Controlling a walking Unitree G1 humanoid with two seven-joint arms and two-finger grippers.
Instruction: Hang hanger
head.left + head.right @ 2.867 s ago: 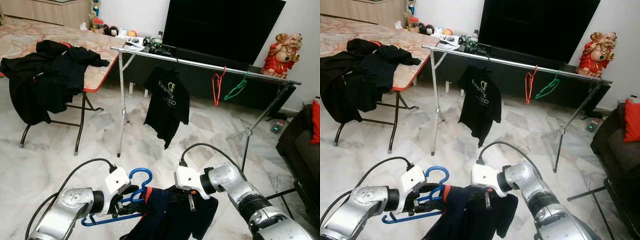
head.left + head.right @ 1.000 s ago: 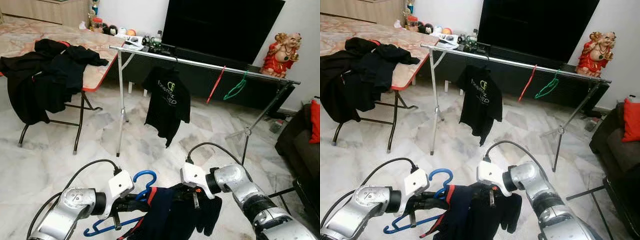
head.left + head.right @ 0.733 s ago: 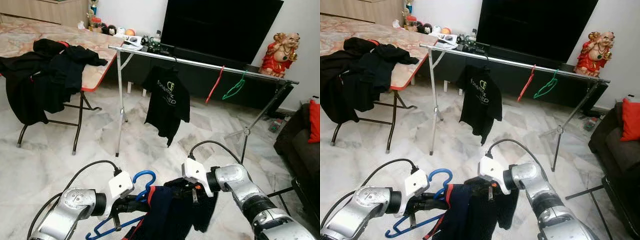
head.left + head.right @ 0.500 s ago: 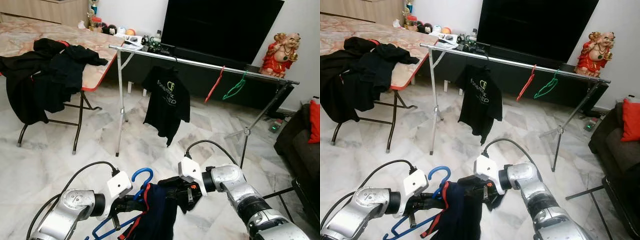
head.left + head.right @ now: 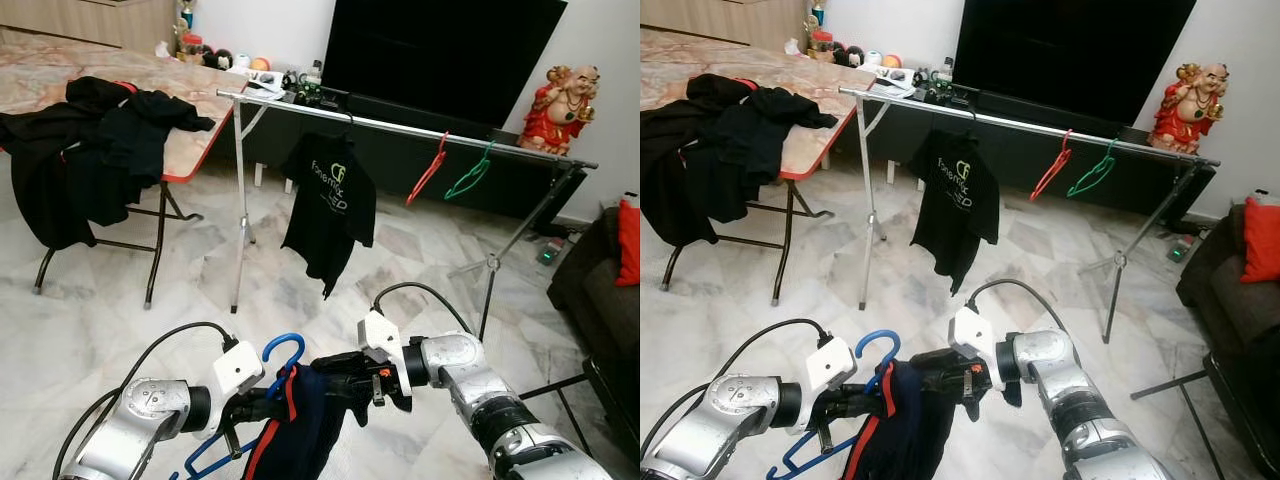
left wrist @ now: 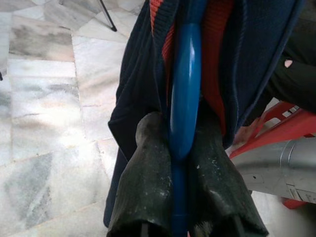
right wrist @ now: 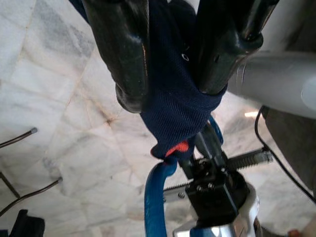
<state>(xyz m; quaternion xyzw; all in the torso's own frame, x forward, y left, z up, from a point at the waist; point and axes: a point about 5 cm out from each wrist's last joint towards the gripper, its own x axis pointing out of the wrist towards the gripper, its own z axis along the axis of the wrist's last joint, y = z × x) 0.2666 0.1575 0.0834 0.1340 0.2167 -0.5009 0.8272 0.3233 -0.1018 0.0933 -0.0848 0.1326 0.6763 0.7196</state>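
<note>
A blue plastic hanger sits low in front of me, with my left gripper shut on its bar just below the hook. In the left wrist view the blue hanger runs between the two fingers into a navy garment with red trim. That navy garment hangs bunched over the hanger. My right gripper is open around a fold of it close beside the left one; the right wrist view has the cloth lying between the parted fingers. Farther off stands a metal clothes rail.
On the rail hang a black T-shirt, a red hanger and a green hanger. A folding table with black clothes stands at the left. A dark sofa is on the right, a large TV behind.
My right gripper has risen a little and turned, drawing the navy garment into a narrow bunch on the hanger. The left gripper has kept its hold.
</note>
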